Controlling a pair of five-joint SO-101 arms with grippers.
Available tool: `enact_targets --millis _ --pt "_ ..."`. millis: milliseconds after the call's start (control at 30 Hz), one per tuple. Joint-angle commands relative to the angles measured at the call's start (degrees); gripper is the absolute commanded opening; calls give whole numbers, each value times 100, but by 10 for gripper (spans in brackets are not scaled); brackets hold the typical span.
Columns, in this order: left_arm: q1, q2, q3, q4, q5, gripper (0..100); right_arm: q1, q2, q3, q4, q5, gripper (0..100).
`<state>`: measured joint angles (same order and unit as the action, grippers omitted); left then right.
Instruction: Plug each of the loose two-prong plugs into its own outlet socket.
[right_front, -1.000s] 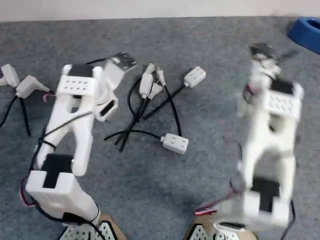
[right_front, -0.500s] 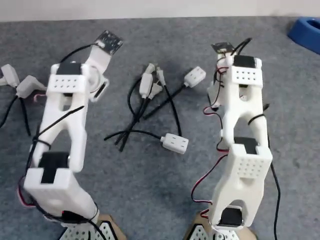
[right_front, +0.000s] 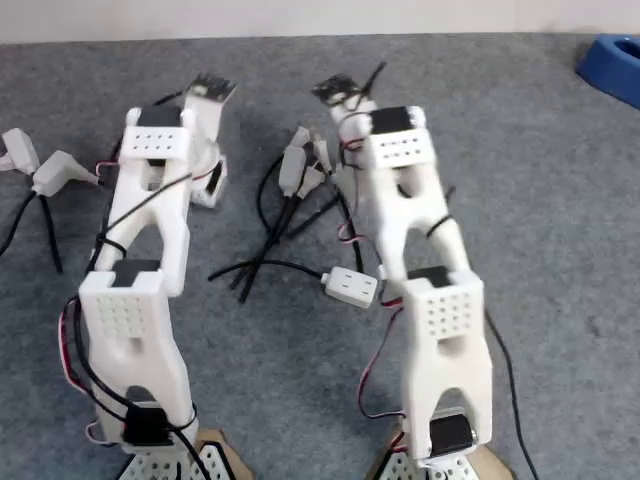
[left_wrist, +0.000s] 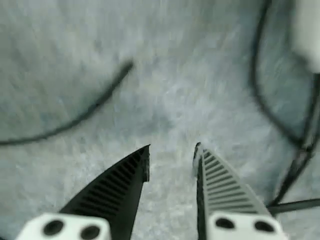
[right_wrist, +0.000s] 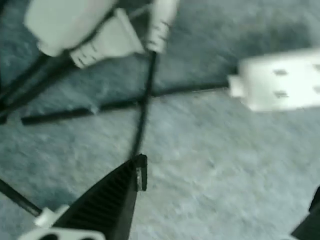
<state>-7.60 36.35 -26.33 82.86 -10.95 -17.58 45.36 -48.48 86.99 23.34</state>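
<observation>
Several white two-prong plugs (right_front: 297, 165) on black cords lie bunched at the middle of the grey carpet. A white outlet socket (right_front: 350, 287) lies nearer the arms' bases. In the right wrist view, my right gripper (right_wrist: 225, 200) hangs wide open over bare carpet, between the plugs (right_wrist: 105, 42) and a second outlet socket (right_wrist: 280, 85). The right arm (right_front: 400, 150) covers that socket in the high view. My left gripper (left_wrist: 171, 159) is open with nothing between its fingers, low over carpet left of the bunch. The left arm (right_front: 160, 150) stands there.
Two more white plugs (right_front: 40, 165) with black cords lie at the far left edge. A blue container (right_front: 612, 58) sits at the back right corner. Black cords (right_front: 262, 262) trail from the bunch toward the near socket. Open carpet lies to the right.
My right arm has swung from the right side of the table leftward to the plug bunch, now covering the far socket. The left arm has shifted slightly and points down.
</observation>
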Motion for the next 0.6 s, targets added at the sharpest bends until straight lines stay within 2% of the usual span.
enact_targets --millis 0,167,367,567 --pt "-312 198 171 44 79 158 -259 268 -1235 242 62 475" --pt "-330 242 655 -527 79 158 -268 1033 -2404 31 -114 475" --pt "-330 84 1147 -958 79 158 -268 2053 -2659 -725 -185 475" --pt "-338 -127 1490 -1213 79 158 -435 2132 -3187 -778 -193 475"
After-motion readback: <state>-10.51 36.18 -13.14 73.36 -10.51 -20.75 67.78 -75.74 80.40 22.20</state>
